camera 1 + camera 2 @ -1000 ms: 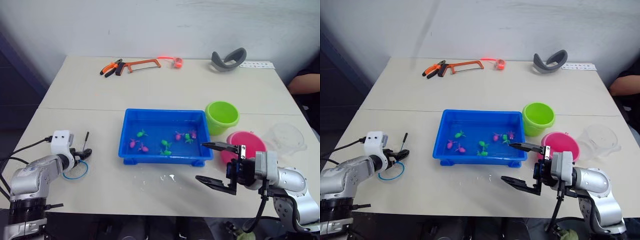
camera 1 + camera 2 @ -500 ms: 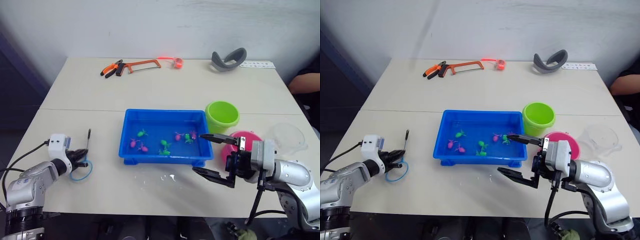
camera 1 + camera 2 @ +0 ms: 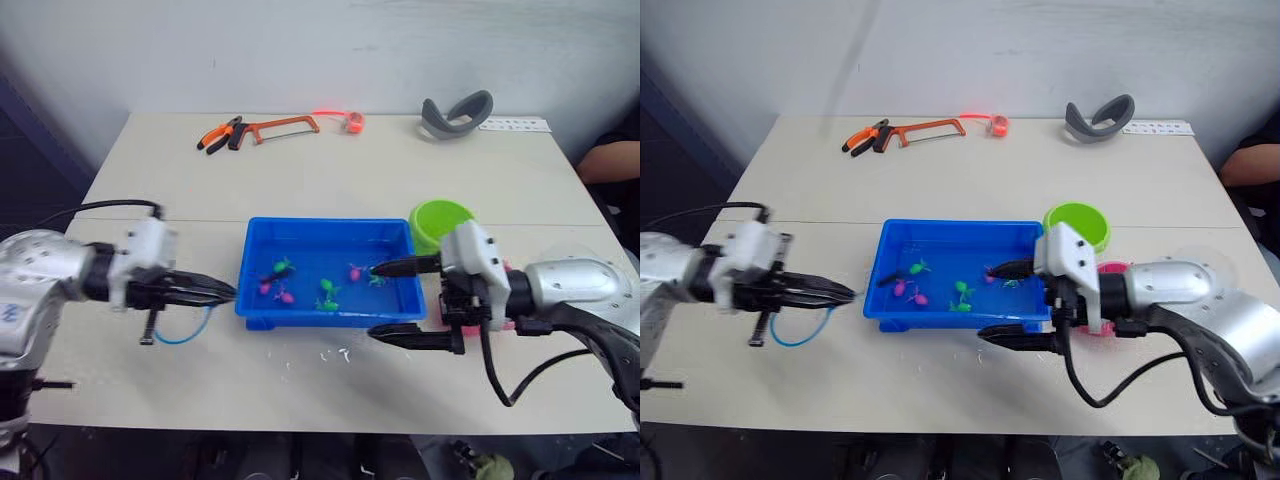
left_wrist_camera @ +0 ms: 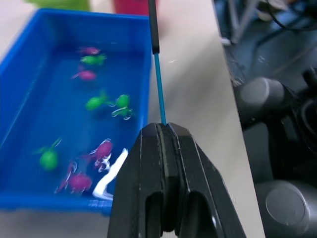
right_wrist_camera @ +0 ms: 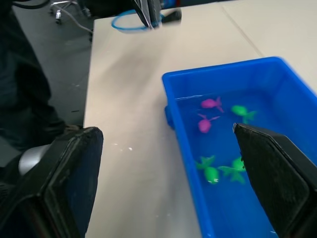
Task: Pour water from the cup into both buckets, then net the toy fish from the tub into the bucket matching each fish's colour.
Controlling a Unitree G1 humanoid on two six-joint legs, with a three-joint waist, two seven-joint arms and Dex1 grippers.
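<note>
Left gripper (image 3: 225,293), jaws clamped on the net (image 3: 172,326), sits just beside the tub's (image 3: 330,310) left wall; the hoop hangs well above the worktop (image 3: 300,170). Right gripper (image 3: 390,300), jaws spread wide, straddles the tub's near right corner. Toy fish (image 3: 329,290), green and pink, lie in the tub's water. Beyond the right arm: pink bucket (image 3: 512,325), largely hidden, then green bucket (image 3: 432,220). The cup (image 3: 590,258) stands at the right edge. A hacksaw (image 3: 280,128) lies far back.

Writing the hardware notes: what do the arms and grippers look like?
Both arms are rounded silver-grey shells with white boxes at the wrists and loose black cables. The left gripper and right gripper each have two long, tapering black fingers.
</note>
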